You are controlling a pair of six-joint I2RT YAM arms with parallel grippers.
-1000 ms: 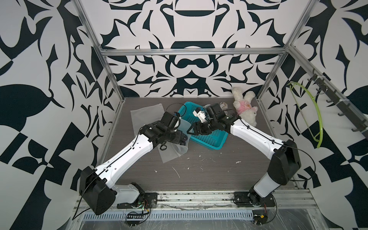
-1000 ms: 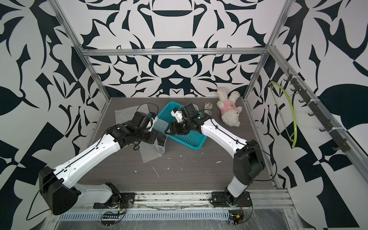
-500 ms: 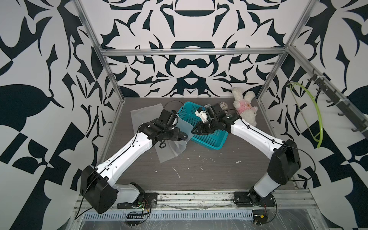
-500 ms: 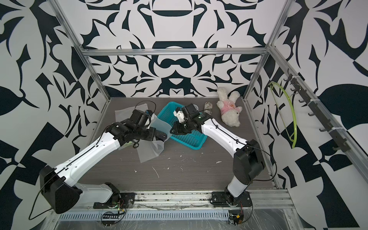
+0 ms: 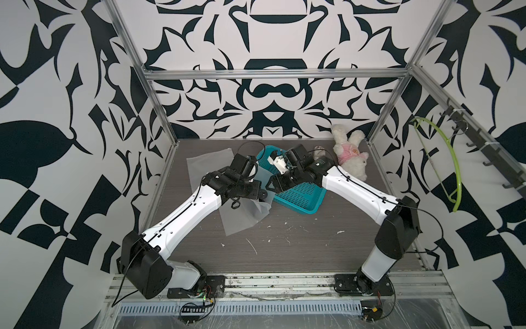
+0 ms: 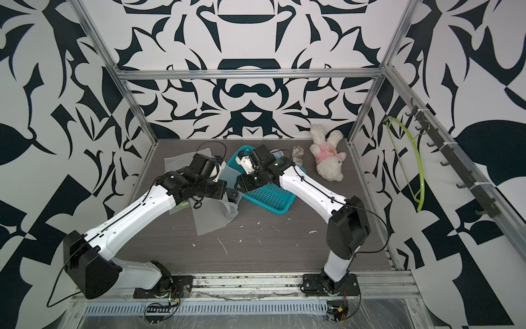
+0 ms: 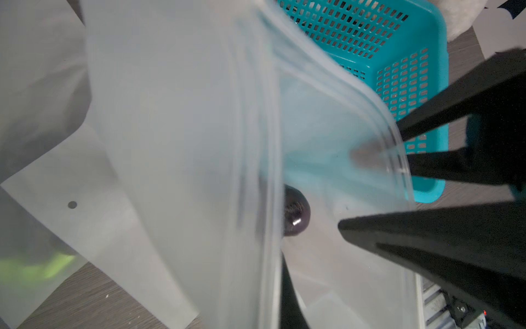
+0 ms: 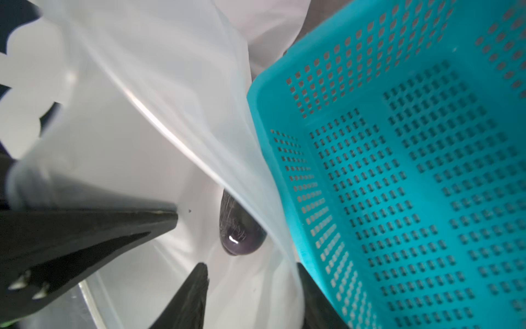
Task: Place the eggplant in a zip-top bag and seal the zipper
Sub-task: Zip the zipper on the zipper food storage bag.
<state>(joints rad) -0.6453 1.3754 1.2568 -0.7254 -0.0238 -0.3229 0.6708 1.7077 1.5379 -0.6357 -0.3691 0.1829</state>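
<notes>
My left claw (image 8: 168, 218) is clamped on the zip-top bag (image 5: 244, 216) rim, and my right claw (image 8: 250, 273), jaws apart, hangs at its mouth, with the eggplant (image 8: 240, 228) inside just beyond, rounded end toward it.

zip-top bag (image 5: 243, 219) on table | teal basket (image 5: 299, 196) just beside | plush rabbit (image 5: 351, 159) back corner

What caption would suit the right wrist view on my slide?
Eggplant lying inside the open zip-top bag beside the teal basket, fingers of the right gripper spread apart.

Even, bright top views with soft shadows; wrist views blurred, hazed by translucent plastic up close
</notes>
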